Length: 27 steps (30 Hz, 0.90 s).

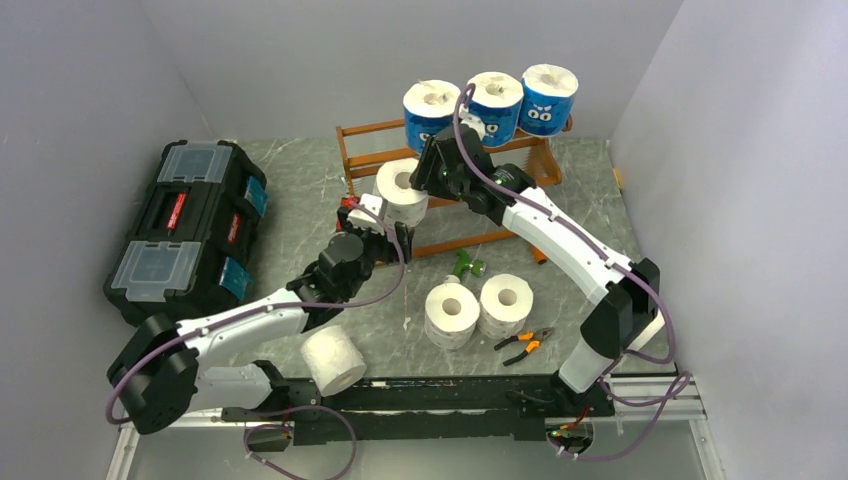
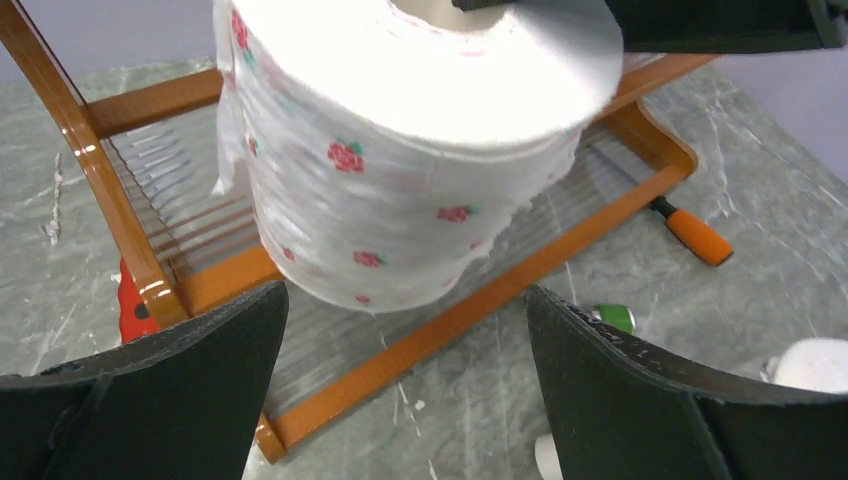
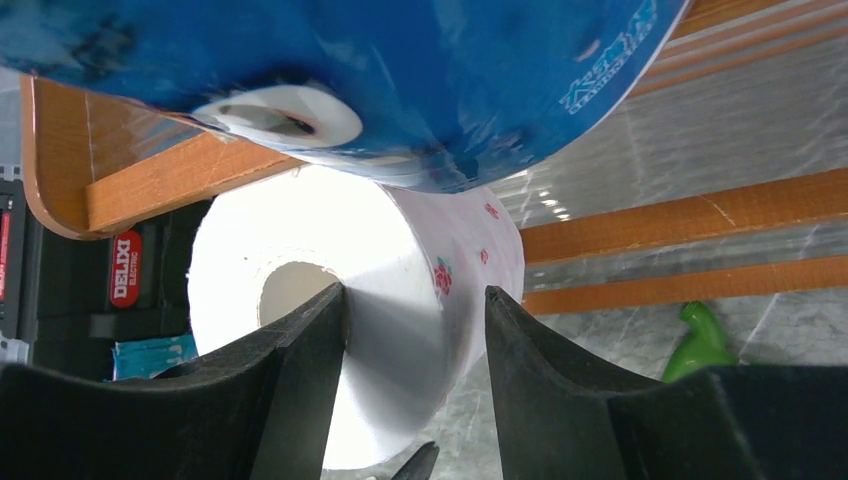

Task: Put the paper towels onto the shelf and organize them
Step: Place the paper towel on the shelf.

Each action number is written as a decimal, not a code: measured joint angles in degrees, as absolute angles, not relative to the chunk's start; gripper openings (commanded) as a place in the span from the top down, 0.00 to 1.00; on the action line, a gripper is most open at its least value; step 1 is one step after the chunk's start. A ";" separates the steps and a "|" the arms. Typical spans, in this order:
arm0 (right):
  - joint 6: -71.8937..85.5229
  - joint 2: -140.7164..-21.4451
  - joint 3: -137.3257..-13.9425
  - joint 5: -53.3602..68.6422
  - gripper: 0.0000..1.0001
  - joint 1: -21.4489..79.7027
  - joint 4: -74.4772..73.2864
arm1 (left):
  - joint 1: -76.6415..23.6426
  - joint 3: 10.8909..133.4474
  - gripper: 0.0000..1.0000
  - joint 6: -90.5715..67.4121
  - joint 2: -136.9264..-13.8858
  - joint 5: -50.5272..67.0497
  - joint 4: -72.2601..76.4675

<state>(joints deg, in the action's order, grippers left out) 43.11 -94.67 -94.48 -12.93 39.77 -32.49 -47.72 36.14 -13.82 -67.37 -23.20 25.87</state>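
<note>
The right tool [image 3: 415, 300] is letting go of the wall of a white paper towel roll printed with small red roses [image 3: 400, 250], one finger in the hollow core and the other outside. The roll is at the middle tier of the orange-brown wooden stepped shelf [image 1: 365, 130], below three blue-wrapped rolls [image 1: 495, 100] on the top tier. The left tool [image 2: 405, 300] gapes wide just beneath the roll, gripping nothing. A red label [image 3: 125, 268] on the black plastic toolbox [image 3: 165, 255] reads "DELIXI ELECTRIC"; the blue wrapper's lettering is unreadable.
</note>
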 measured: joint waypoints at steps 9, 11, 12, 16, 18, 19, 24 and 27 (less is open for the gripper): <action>43.07 -94.13 -93.56 -12.08 0.42 39.42 -31.86 | -48.05 39.66 0.05 -8.71 -73.08 -25.96 29.61; 43.05 -93.69 -93.03 -11.86 0.38 39.35 -31.81 | -48.10 39.77 0.05 -8.64 -73.60 -26.39 29.80; 43.03 -93.43 -92.79 -11.79 0.36 39.29 -31.79 | -48.10 39.88 0.05 -8.64 -73.87 -26.65 29.82; 42.96 -92.20 -91.64 -11.62 0.30 38.98 -31.73 | -48.10 40.07 0.06 -8.64 -74.32 -27.33 29.82; 42.87 -91.46 -90.96 -11.55 0.29 38.76 -31.57 | -48.10 40.58 0.07 -8.64 -74.76 -27.79 29.80; 42.87 -90.96 -90.52 -11.44 0.28 38.65 -31.51 | -48.10 40.80 0.07 -8.64 -74.94 -27.99 29.74; 42.87 -88.42 -88.49 -11.42 0.26 38.28 -31.14 | -48.10 41.65 0.07 -8.64 -75.61 -28.71 29.61; 42.87 -86.26 -86.72 -11.42 0.25 38.17 -30.28 | -48.10 41.95 0.07 -8.67 -75.64 -29.10 29.26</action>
<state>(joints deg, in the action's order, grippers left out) 42.87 -86.26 -86.72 -11.42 38.17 -30.28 -48.10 41.95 -8.67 -75.64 -29.10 29.26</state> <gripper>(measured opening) 0.737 0.929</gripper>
